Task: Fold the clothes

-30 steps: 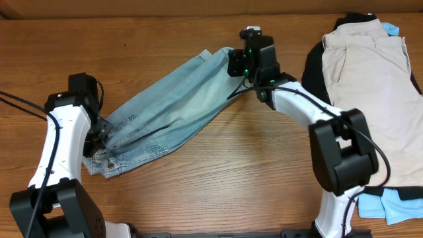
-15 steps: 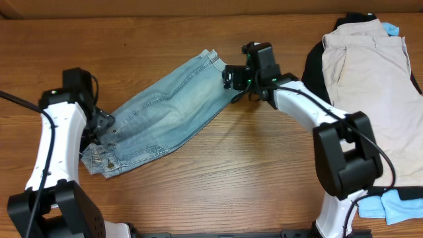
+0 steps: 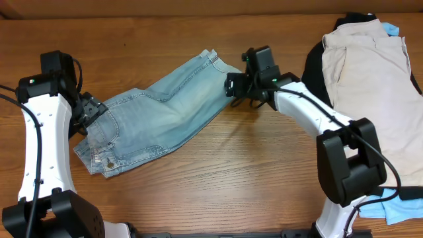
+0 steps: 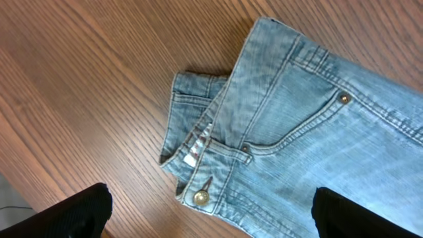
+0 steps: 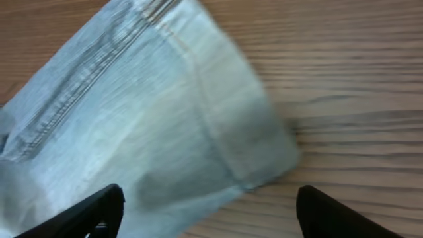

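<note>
The clothes, light-wash denim shorts (image 3: 158,109), lie flat and diagonal on the wooden table, folded lengthwise, with the waistband at the lower left and the hem at the upper right. My left gripper (image 3: 90,112) hovers open over the waistband end. In the left wrist view the brass button (image 4: 200,197) sits between the wide-apart fingertips (image 4: 82,211), and nothing is held by the left gripper (image 4: 218,223). My right gripper (image 3: 232,86) stands open just off the hem corner. The right wrist view shows the hem (image 5: 218,132) lying loose ahead of the right gripper (image 5: 211,221).
Larger beige shorts (image 3: 370,86) lie at the right over a black garment (image 3: 313,69). A light blue cloth (image 3: 391,203) sits at the lower right corner, and another blue scrap (image 3: 391,28) shows at the top right. Bare wood (image 3: 238,172) fills the front middle.
Both grippers have opened and let go of the shorts, which were stretched between them and now lie slack. The left arm pulled back to the left; the right gripper drew slightly off the hem.
</note>
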`<action>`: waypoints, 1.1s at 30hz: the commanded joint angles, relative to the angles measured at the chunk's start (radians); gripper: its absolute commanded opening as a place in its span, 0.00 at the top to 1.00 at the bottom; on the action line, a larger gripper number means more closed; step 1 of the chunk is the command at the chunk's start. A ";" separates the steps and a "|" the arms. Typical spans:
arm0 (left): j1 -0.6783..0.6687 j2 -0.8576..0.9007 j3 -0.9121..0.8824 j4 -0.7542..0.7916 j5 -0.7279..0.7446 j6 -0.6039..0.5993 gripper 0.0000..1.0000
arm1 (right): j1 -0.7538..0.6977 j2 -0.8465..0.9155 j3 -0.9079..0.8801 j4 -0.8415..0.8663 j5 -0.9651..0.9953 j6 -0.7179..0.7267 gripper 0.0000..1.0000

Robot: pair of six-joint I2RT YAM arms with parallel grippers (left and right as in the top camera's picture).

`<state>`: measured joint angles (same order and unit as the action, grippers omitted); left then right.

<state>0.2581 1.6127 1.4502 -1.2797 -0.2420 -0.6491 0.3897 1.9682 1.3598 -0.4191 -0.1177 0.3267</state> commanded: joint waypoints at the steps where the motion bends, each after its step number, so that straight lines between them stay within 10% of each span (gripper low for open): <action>1: 0.005 0.001 0.023 0.009 0.026 0.032 0.00 | 0.032 0.060 0.011 0.021 -0.005 0.018 0.16; 7: 0.005 0.001 0.023 0.013 0.031 0.071 0.00 | 0.055 0.116 0.010 0.039 0.048 0.103 0.30; 14: 0.005 0.002 0.023 0.014 0.030 0.071 0.00 | 0.053 0.116 0.010 0.002 0.148 0.176 0.92; 33: -0.059 0.002 -0.043 0.020 0.166 0.149 0.00 | -0.163 0.114 0.023 -0.667 0.035 0.196 0.96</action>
<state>0.2314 1.6127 1.4403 -1.2602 -0.1337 -0.5289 0.2600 2.0560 1.4204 -1.0241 -0.0540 0.5228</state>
